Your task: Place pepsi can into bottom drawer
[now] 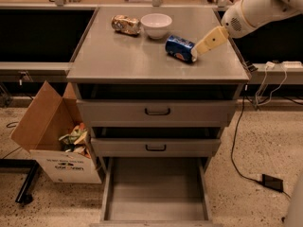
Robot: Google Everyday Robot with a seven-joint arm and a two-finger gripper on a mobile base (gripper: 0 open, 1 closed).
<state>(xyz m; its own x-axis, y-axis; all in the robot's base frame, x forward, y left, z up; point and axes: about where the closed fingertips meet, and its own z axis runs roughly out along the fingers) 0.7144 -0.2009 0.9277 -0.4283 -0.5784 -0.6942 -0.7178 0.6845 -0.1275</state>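
The pepsi can (178, 48) lies on its side on the grey cabinet top (123, 56), right of centre. My gripper (198, 52) reaches in from the upper right on a white arm, and its tan tip sits at the can's right end, still above it and not touching it. The bottom drawer (156, 193) is pulled out at floor level below, and its flat grey floor is bare.
A white bowl (156, 24) and a tan snack packet (125, 24) sit at the back of the top, left of the can. Two shut drawer fronts with black handles (157, 111) are above the open drawer. A cardboard box (52, 136) stands left; cables and an adapter (272, 182) lie right.
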